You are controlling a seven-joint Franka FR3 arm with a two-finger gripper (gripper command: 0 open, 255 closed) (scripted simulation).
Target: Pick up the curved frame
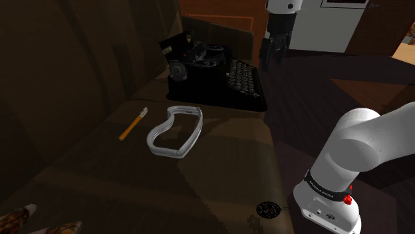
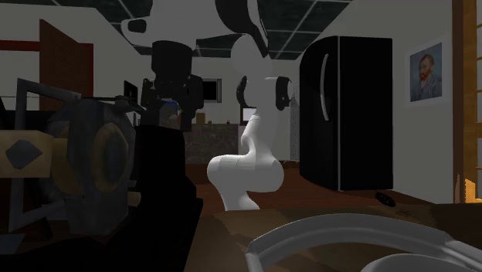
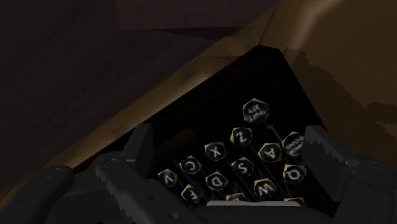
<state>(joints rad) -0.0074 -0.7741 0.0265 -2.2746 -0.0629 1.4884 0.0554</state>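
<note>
grey curved frame (image 1: 183, 110) beside pencil (image 1: 133, 124), end effector (image 3: 229, 141) (fingers (image 3: 137, 151) apart) facing typewriter (image 3: 243, 167)

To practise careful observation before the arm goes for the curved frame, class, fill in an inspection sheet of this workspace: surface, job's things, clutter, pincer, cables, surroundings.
Surface: brown tabletop, dimly lit.
Job's things: pale curved frame lying flat, apart from the other things, untouched.
Clutter: black typewriter behind the frame; orange stick to the frame's left in the shoulder view; small black disc near the white arm.
Pincer: black pincer open, above the typewriter's keys, holding nothing, away from the frame.
Cables: nothing seen.
Surroundings: black fridge; framed portrait on the wall.
</note>
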